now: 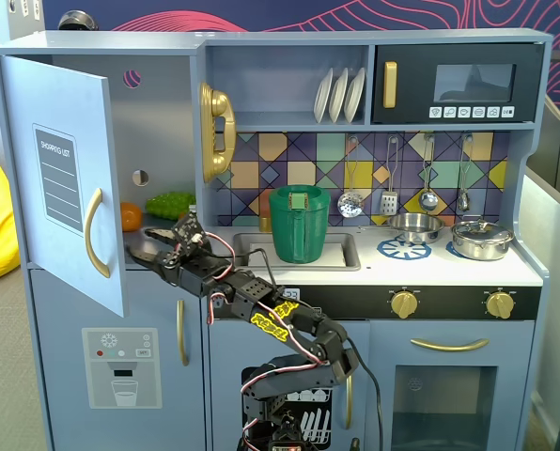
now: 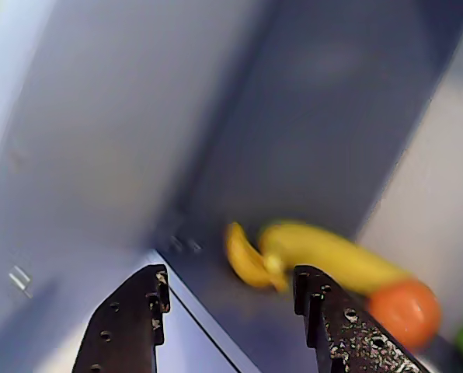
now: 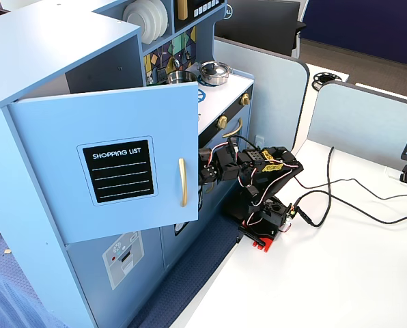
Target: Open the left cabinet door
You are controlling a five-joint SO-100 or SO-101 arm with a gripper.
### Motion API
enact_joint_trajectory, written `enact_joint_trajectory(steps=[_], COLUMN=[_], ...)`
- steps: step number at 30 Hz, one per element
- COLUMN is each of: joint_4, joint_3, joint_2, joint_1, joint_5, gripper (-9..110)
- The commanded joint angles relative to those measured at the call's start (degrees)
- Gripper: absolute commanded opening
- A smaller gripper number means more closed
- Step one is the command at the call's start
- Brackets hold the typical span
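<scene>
The left cabinet door (image 1: 64, 141) stands swung wide open on its left hinges, with its "SHOPPING LIST" panel (image 1: 56, 178) and gold handle (image 1: 92, 233) facing out. It also shows in another fixed view (image 3: 53, 137) with the handle (image 3: 183, 182). My gripper (image 1: 141, 246) is open and empty, reaching into the open compartment at shelf level, just right of the door's free edge. In the wrist view my gripper (image 2: 230, 280) has its jaws apart over the shelf edge, with a banana (image 2: 325, 252) and an orange (image 2: 406, 311) behind them. The door hides my fingertips in the side fixed view.
An orange (image 1: 131, 216) and a green vegetable (image 1: 170, 204) lie on the compartment shelf. Below is the door with the dispenser graphic (image 1: 120, 366). A gold phone (image 1: 216, 132) hangs on the divider, and a green jug (image 1: 299, 224) stands in the sink. Cables (image 3: 340, 198) cross the white table.
</scene>
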Motion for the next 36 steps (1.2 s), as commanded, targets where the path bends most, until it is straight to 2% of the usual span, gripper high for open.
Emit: enact_joint_trajectory(steps=[1, 6, 11, 15, 21, 25, 29, 36], joint_4=[6.33, 26.72, 41.57, 51.59, 59.59, 67.32, 72.86, 78.93], joint_3=[1.41, 7.38, 15.47, 22.68, 35.07, 35.51, 35.60, 35.60], joint_2=[3.69, 8.44, 11.87, 16.79, 26.02, 27.16, 27.69, 29.62], joint_1=[13.62, 31.82, 43.07, 46.32, 50.36, 50.45, 50.89, 54.93], joint_5=[7.12, 13.01, 16.87, 23.20, 29.53, 36.21, 37.71, 34.54], gripper=[12, 11, 11, 11, 11, 11, 10, 7])
